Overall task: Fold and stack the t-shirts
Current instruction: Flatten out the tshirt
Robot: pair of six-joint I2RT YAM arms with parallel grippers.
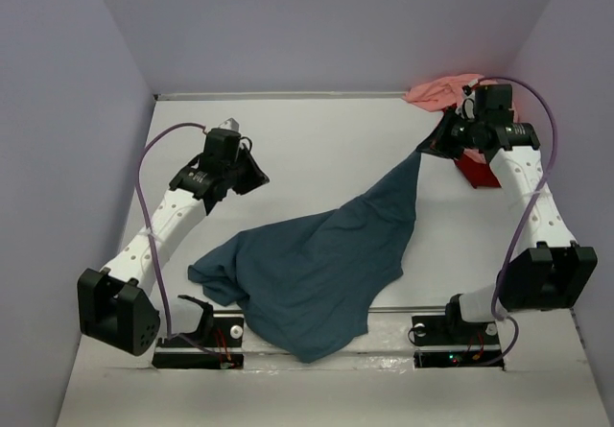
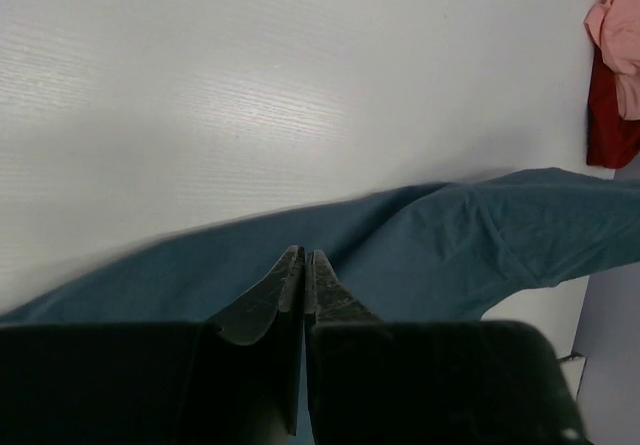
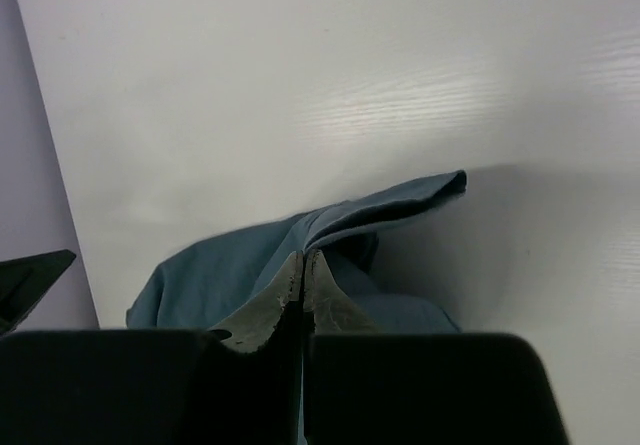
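Observation:
The dark teal-blue t-shirt (image 1: 317,264) lies crumpled across the middle of the table, and one corner is drawn up and stretched toward the far right. My right gripper (image 1: 429,147) is shut on that corner; in the right wrist view the cloth (image 3: 390,205) comes out at the closed tips (image 3: 303,258). My left gripper (image 1: 259,176) is shut and empty, raised left of the shirt. In the left wrist view its tips (image 2: 303,257) stand in front of the teal cloth (image 2: 480,235). The salmon pink shirt (image 1: 441,89) and the red shirt (image 1: 477,170) lie bunched at the far right.
Lilac walls close the table (image 1: 317,130) at the back and both sides. The pink (image 2: 615,35) and red (image 2: 605,115) shirts lie in the far right corner. The teal shirt's lower hem hangs over the near edge between the arm bases (image 1: 197,345).

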